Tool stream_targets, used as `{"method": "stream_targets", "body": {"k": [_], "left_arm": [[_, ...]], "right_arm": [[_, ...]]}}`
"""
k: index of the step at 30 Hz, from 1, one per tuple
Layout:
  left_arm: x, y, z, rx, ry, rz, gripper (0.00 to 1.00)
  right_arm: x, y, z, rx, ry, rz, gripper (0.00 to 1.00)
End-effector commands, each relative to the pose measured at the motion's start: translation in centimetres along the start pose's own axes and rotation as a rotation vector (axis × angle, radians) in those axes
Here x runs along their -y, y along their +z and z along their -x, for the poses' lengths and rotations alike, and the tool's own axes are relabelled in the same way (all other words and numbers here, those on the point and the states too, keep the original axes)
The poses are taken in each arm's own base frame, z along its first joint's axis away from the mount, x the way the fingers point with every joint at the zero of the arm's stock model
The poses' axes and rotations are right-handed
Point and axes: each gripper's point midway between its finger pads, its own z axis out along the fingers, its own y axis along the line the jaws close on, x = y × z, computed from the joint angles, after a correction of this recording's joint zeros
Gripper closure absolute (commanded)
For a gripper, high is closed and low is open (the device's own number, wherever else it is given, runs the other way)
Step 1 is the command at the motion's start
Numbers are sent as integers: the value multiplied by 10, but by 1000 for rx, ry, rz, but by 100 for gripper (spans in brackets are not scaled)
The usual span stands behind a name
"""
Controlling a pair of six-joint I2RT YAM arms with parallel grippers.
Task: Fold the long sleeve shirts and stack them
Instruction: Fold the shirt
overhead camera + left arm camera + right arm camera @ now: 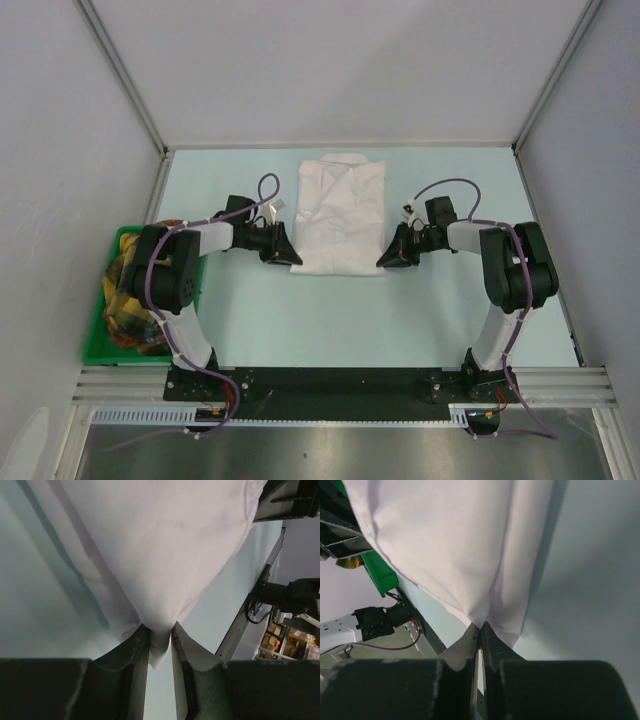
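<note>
long sleeve shirt (340, 215), plain white, lies folded into a tall rectangle on the pale blue table (300, 320), toward the far middle, its collar at the far end and its near edge facing the arms. it sits between the two arms, which reach in from either side.

the left gripper (159, 630) is pinched closed on the shirt's near left corner; from its wrist view the cloth gathers down into a narrow peak that disappears between the jaws, with a small tongue of fabric poking through below them. the right gripper (480, 626) is clamped on the near right corner, jaws pressed almost together with a thin fold of white cloth caught at their tips. at both corners the fabric is drawn up off the table a little, throwing a soft shadow beside it.

off at the table's left edge, just beside the left arm, stands a green bin (97, 330) with a crumpled yellow and brown patterned cloth (128, 290) heaped inside it, well apart from the shirt.
</note>
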Motion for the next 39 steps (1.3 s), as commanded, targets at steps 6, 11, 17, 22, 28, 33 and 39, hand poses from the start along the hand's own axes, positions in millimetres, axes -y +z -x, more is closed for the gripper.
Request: {"method": "stream_targets", "body": {"k": [6,11,17,22,28,33,39], "left_arm": [[-29,9,-12,-57,-54,83,76],[-14,-8,-8,-35,26,65,55],[59,-57,-10,85,318,-87,6],[113,-36,-21,50,307,-252,1],[116,13,-13,36,164,-360,1],[72,42,-8,50,26,-304,1],[9,42,-28,43,-112,-158,1]], "right_arm": [[37,10,-12,-45,65,-91,100],[22,-8,0,-29,-9,-78,80],[-48,-68,10,78,-170,55,25],[-121,-50,4,90,-264,261,0],[-131,14,-11,-8,-223,376,0],[-77,43,-7,-34,-34,361,0],[-7,47,-14,-54,100,246,0]]}}
